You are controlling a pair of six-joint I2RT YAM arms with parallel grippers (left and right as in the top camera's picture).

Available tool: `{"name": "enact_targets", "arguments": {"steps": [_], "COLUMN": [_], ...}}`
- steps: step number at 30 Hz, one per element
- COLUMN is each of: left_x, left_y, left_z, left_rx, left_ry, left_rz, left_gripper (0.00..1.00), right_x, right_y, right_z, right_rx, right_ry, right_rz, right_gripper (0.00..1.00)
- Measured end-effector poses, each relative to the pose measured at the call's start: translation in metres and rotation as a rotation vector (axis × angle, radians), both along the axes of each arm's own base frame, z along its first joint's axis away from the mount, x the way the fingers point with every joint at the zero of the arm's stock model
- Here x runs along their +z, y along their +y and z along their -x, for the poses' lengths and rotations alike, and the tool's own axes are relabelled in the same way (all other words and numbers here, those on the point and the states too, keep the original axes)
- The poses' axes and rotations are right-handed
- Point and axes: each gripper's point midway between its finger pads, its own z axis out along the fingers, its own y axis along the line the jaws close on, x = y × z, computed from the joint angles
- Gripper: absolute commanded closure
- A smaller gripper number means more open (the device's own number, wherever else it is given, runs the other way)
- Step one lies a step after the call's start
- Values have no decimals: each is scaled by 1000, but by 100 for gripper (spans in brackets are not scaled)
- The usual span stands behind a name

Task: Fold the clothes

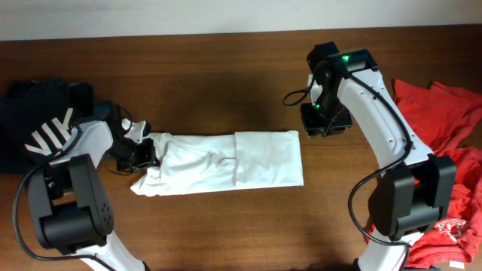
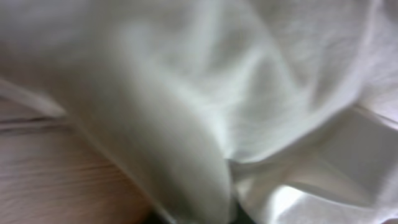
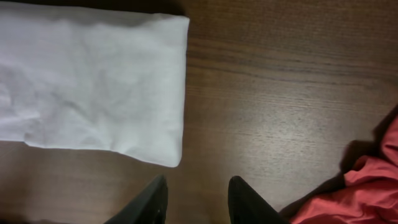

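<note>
The white T-shirt (image 1: 226,162) lies folded into a long strip across the middle of the table, its left end bunched up. My left gripper (image 1: 141,154) is at that bunched left end and appears shut on the cloth. White fabric (image 2: 249,93) fills the left wrist view and hides the fingers. My right gripper (image 1: 325,120) is open and empty, hovering just past the shirt's right end. In the right wrist view its fingers (image 3: 198,199) are over bare wood, with the shirt's smooth right end (image 3: 93,81) at upper left. The chest print is hidden.
A black garment with white letters (image 1: 38,117) lies at the far left edge. Red-orange clothing (image 1: 444,113) is piled along the right edge down to the front right corner (image 1: 452,226). It also shows in the right wrist view (image 3: 360,193).
</note>
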Motion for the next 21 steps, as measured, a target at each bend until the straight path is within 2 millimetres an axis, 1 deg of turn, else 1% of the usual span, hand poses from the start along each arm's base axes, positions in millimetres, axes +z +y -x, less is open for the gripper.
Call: {"name": "enact_targets", "arguments": {"steps": [4, 7, 9, 11, 12, 13, 14, 15, 17, 18, 19, 21], "left_x": [1, 8, 23, 48, 57, 71, 81, 96, 113, 121, 126, 130], "left_y": [-1, 5, 17, 37, 44, 52, 57, 63, 67, 65, 60, 47], "left_z": [5, 11, 7, -9, -14, -21, -26, -34, -42, -43, -43, -42], "left_rx": [-2, 11, 32, 73, 89, 110, 124, 144, 158, 156, 148, 120], "left_ry": [32, 106, 135, 116, 107, 93, 80, 56, 30, 27, 31, 40], "left_rz": [11, -10, -56, -120, -142, -167, -182, -198, -212, -212, -212, -209], "left_gripper": [100, 99, 100, 100, 100, 100, 99, 100, 99, 99, 100, 100], "right_x": [0, 0, 0, 0, 0, 0, 0, 0, 0, 0, 0, 0], "right_y": [-6, -13, -19, -30, -34, -40, -46, -50, -57, -60, -61, -62], "right_z": [-2, -4, -7, -10, -10, -11, -12, -13, -13, -13, -13, -14], "right_rx": [8, 8, -2, -27, -37, -52, -64, -73, -87, -92, -94, -94], "right_ry": [-11, -19, -28, -33, -31, -32, -32, -32, -31, -32, -31, -31], "right_rz": [33, 62, 72, 81, 83, 86, 90, 91, 94, 97, 97, 97], "right_gripper": [56, 54, 53, 53, 53, 53, 53, 53, 53, 53, 53, 53]}}
